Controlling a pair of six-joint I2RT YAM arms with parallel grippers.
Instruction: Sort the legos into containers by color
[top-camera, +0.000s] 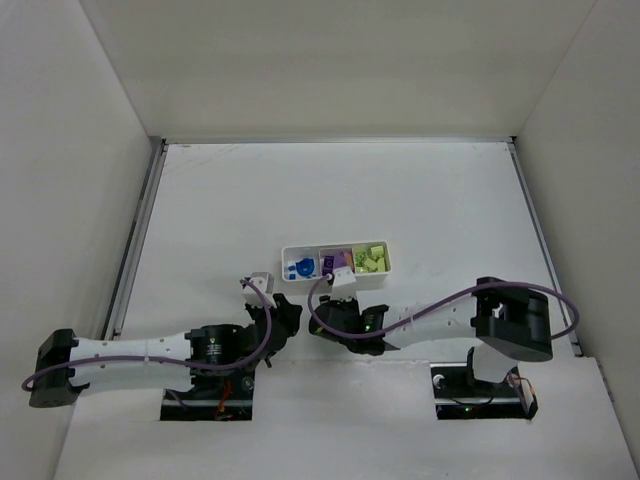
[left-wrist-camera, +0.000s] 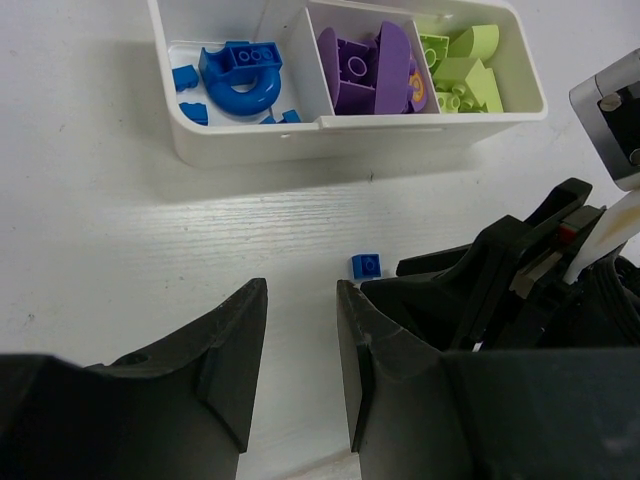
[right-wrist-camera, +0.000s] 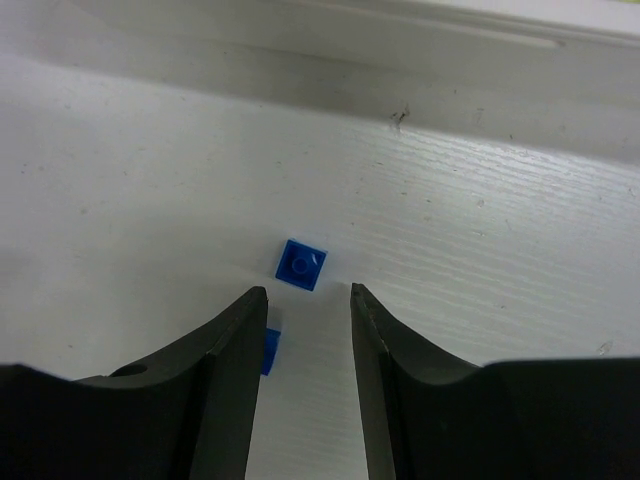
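Right wrist | right gripper (right-wrist-camera: 305, 295) jaws part-open, empty; tiny blue brick (right-wrist-camera: 301, 265) flat on table (right-wrist-camera: 480, 230), just outside tray (left-wrist-camera: 250, 145) near wall | left gripper (left-wrist-camera: 300, 290) part-open, empty, close by | risk: thin brick skids/flips if pinched off-centre; arms crowded, may clash | surface white, grained; white walls (top-camera: 350, 60) around.

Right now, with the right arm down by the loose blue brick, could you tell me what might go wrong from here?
1. The small blue brick lies ahead of the open right gripper, not between its fingers; closing now would likely miss it.
2. A second blue piece is partly hidden beside one finger and could get knocked away.
3. The left gripper, open and empty, sits close beside the right one; they could bump.
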